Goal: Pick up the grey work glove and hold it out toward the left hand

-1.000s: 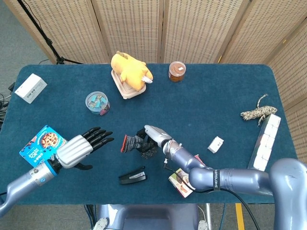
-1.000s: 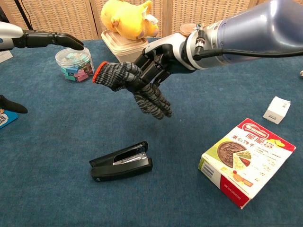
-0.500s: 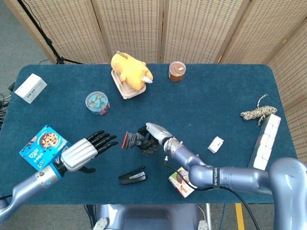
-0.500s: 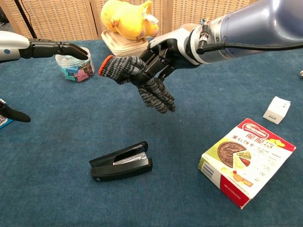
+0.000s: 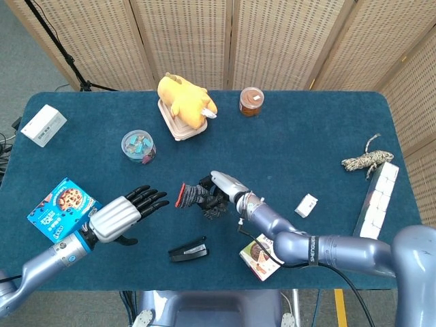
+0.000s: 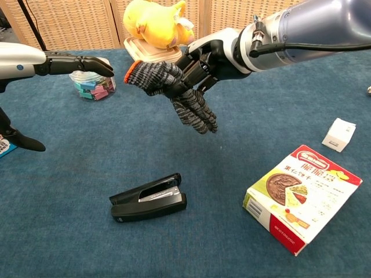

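Observation:
The grey knitted work glove (image 6: 168, 87) with an orange cuff hangs above the table, its fingers drooping down to the right. My right hand (image 6: 204, 58) grips it around the middle, cuff end pointing left; the glove (image 5: 195, 198) and that hand (image 5: 223, 189) also show in the head view. My left hand (image 5: 125, 214) is open, fingers stretched toward the glove with a small gap between them. In the chest view the left hand (image 6: 75, 62) reaches in from the left edge at about the cuff's height.
A black stapler (image 6: 149, 197) lies on the table under the glove. A food box (image 6: 301, 197) sits front right, a small white box (image 6: 338, 134) beyond it. A jar of clips (image 5: 138, 146), a yellow plush on a container (image 5: 185, 102) and a cookie box (image 5: 60, 206) stand around.
My right hand has lifted the glove a little higher and carried it slightly right. My left hand has reached further in toward the cuff.

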{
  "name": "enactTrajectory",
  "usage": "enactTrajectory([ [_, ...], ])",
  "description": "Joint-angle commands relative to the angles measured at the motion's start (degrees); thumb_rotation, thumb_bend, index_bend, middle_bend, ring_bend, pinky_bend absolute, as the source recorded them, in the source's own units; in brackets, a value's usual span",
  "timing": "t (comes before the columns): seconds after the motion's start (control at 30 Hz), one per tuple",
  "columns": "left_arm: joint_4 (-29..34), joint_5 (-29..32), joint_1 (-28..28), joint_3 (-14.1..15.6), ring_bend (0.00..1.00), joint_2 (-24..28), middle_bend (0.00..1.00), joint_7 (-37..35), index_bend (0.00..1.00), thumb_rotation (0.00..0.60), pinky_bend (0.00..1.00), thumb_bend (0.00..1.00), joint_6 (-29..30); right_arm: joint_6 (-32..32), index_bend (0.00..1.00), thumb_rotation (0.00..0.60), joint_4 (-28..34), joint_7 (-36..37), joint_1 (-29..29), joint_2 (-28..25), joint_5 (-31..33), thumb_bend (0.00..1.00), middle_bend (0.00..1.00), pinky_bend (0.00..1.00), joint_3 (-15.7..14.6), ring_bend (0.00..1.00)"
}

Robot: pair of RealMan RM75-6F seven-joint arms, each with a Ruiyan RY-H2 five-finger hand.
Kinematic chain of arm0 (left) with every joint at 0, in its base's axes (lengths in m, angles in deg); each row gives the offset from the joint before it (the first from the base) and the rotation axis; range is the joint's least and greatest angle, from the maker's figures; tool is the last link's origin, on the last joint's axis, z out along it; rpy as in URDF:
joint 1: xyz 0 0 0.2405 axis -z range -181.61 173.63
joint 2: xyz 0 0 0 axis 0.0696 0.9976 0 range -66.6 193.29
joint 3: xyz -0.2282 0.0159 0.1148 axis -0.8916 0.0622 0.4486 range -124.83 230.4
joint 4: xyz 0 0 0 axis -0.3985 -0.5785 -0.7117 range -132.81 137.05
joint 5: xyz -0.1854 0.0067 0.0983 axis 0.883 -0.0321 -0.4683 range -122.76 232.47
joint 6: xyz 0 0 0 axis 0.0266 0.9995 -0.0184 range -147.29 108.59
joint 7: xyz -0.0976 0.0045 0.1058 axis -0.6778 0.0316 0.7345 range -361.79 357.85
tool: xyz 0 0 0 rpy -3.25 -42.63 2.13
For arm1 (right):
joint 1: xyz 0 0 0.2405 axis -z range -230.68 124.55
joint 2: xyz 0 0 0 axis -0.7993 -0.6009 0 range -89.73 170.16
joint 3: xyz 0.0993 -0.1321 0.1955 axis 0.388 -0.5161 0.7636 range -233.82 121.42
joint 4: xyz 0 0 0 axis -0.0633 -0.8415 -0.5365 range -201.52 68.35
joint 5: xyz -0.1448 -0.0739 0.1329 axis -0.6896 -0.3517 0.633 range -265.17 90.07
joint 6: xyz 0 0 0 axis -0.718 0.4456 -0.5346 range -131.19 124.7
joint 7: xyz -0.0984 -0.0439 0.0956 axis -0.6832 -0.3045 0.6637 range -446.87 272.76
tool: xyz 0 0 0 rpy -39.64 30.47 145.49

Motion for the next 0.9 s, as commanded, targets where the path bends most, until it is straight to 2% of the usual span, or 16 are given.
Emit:
enactTrajectory([
  [0.03,0.33,0.49,0.61,-0.16,0.00,-0.57,0.00,0.62,0.07,0.600,0.00,0.09,-0.93,-0.45,0.60,0.600,0.28,0.84,0.30,-0.11,-0.21,0.44,0.52,0.43,0.25,0.37],
  [0.9,4.54,6.76,3.92,-2.85,0.00,-4.36,0.00,8.42,0.07,0.600,0.00,0.09,-5.00,-2.60,0.60,0.600,1.62,5.58,1.46,-1.81,-3.51,0.44,0.52,0.43,0.91,0.37],
])
